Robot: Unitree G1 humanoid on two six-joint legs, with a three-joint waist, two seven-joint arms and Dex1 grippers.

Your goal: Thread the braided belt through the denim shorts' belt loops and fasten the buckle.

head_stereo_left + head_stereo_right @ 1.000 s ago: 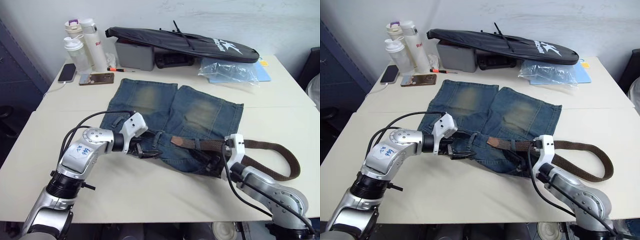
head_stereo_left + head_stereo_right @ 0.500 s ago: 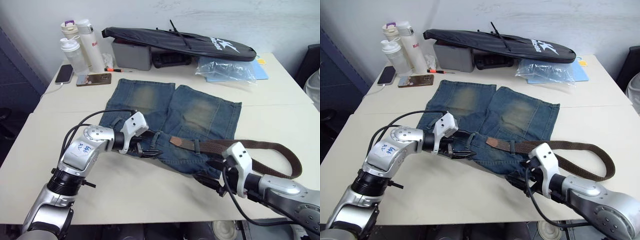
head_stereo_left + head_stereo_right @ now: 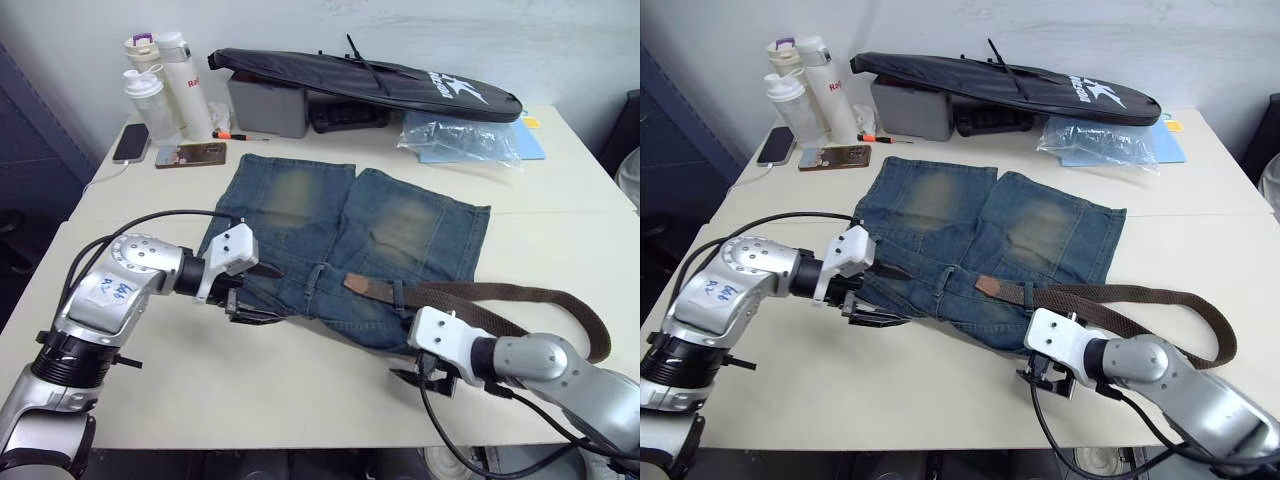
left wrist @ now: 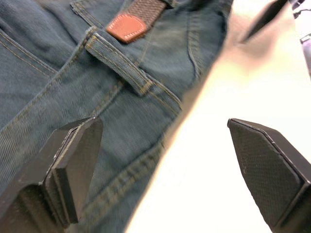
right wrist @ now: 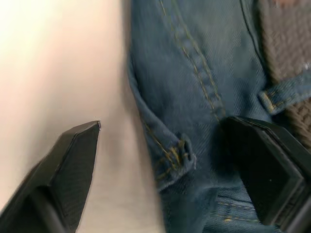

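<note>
Lying flat on the counter (image 3: 300, 380), the denim shorts (image 3: 340, 240) have the braided belt (image 3: 500, 300) run partly along their waistband, its tan tip (image 4: 127, 26) just past one of the belt loops (image 4: 121, 63) and the rest looping off onto the counter on the right. The left tool (image 3: 243, 305) is spread wide at the waistband's left end, holding nothing. The right tool (image 3: 1045, 378) is spread wide too, astride the waistband's right corner, empty.
</note>
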